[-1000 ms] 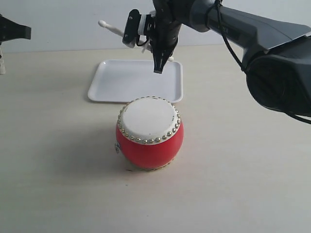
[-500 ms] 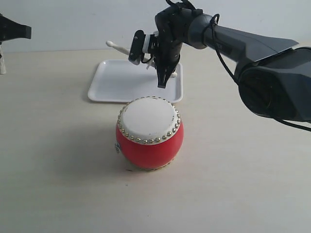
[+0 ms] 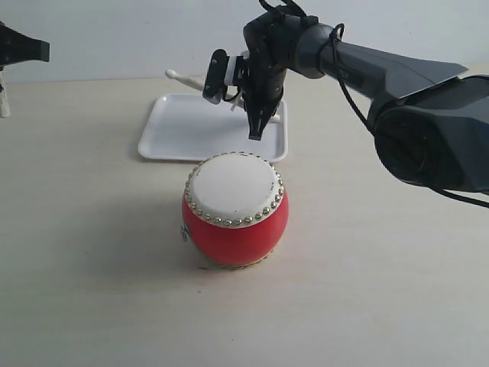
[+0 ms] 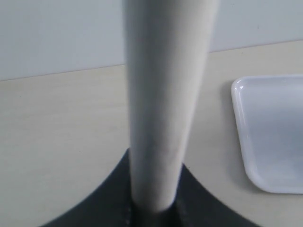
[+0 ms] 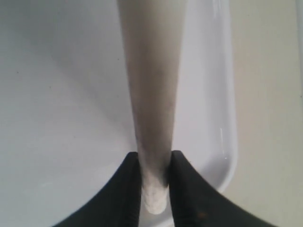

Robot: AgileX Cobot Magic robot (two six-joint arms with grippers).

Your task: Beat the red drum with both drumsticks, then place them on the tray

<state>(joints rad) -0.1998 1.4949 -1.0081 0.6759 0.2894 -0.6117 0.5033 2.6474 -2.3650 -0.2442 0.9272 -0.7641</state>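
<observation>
Pale tabletop (image 3: 92,229); behind the red drum (image 3: 235,222) the right gripper (image 3: 254,131) points down over the tray (image 3: 176,130), clamping one drumstick (image 3: 187,79), while the left gripper (image 4: 152,208) clamps the other drumstick (image 4: 163,94).

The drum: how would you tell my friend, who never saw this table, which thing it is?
On the wide pale beige tabletop, find the flat white rectangular plastic tray toward the back. Just in front of it stands the small barrel-shaped glossy red drum. It is the only red thing there, with a cream-white top ringed by silver studs.
</observation>
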